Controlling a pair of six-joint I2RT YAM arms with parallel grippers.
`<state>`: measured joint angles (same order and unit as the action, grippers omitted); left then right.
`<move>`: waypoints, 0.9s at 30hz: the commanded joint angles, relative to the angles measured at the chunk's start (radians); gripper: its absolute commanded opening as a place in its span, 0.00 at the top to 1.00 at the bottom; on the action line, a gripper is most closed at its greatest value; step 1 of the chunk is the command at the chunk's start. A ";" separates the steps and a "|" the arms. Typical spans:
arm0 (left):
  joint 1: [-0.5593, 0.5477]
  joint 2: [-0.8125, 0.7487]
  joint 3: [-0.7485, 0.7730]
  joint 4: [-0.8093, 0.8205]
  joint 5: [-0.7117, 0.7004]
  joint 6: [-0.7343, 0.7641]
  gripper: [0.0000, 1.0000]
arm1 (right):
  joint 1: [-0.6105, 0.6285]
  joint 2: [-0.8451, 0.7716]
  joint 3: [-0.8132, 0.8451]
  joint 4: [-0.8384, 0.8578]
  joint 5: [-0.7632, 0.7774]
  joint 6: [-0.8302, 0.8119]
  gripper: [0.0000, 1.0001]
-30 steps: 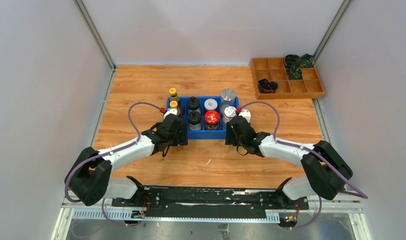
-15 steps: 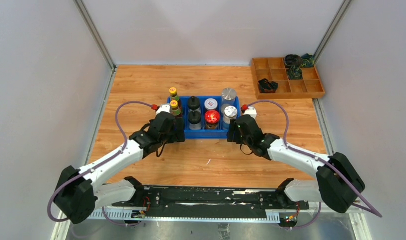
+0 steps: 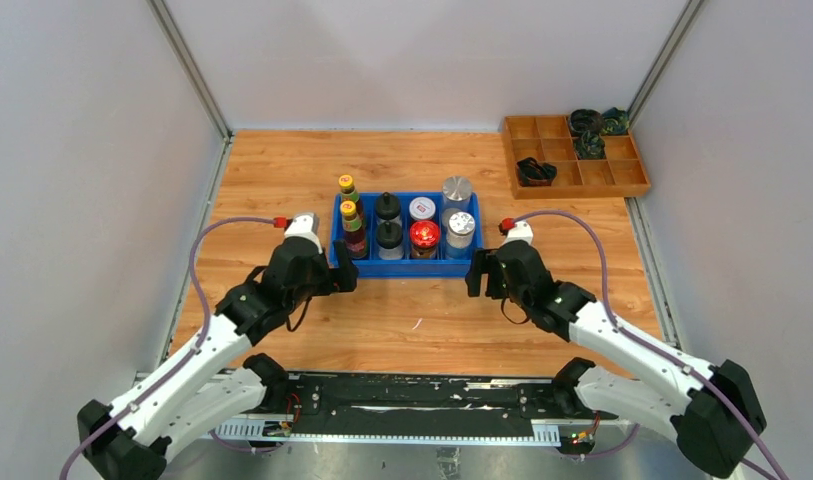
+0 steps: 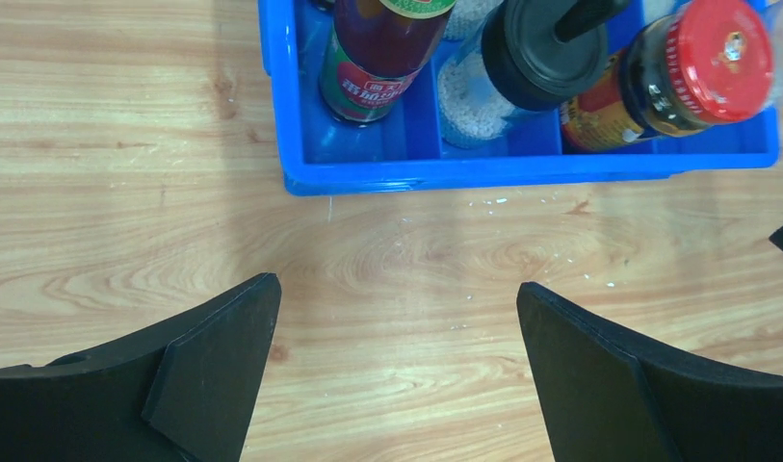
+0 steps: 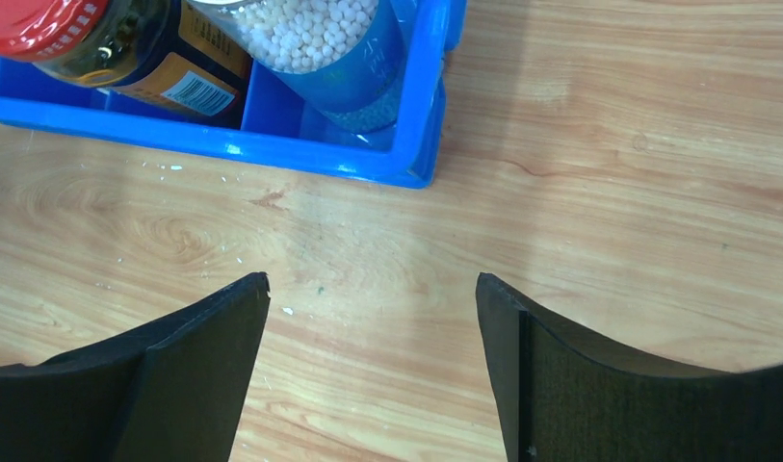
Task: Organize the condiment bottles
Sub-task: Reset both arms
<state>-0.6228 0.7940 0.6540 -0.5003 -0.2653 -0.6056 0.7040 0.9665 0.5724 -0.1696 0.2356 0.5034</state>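
A blue bin (image 3: 407, 268) holds all eight condiment bottles: two yellow-capped sauce bottles (image 3: 349, 212) at the left, two black-lidded shakers (image 3: 387, 208), a white-lidded jar (image 3: 422, 209), a red-lidded jar (image 3: 424, 236) and two silver-lidded jars (image 3: 458, 190) at the right. My left gripper (image 3: 342, 278) is open and empty just off the bin's front left corner. My right gripper (image 3: 479, 273) is open and empty off its front right corner. The left wrist view shows the bin wall (image 4: 464, 175) ahead of my open gripper (image 4: 397, 289). The right wrist view shows the bin corner (image 5: 406, 164) ahead of my open gripper (image 5: 373, 279).
A wooden compartment tray (image 3: 622, 180) stands at the back right with black and green coiled items (image 3: 587, 125) in it. Grey walls close in the table on the left, right and back.
Both arms have risen at the bin's front, the left one moving slightly outward to the left and the right one slightly outward to the right. The bin and bottles have not moved.
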 commanded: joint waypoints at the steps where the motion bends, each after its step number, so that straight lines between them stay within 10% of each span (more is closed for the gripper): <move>1: 0.006 -0.104 -0.008 -0.088 0.019 0.010 0.00 | -0.016 -0.102 -0.025 -0.117 0.003 -0.037 0.14; 5: 0.006 -0.176 -0.003 -0.121 0.038 0.015 0.00 | -0.015 -0.196 -0.033 -0.167 -0.017 -0.029 0.00; 27: 0.005 -0.521 0.008 -0.156 0.097 0.021 0.00 | -0.015 -0.667 0.004 -0.406 0.099 -0.040 0.00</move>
<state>-0.6228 0.3264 0.6544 -0.6498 -0.1673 -0.5980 0.6998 0.3561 0.5446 -0.4950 0.2783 0.4831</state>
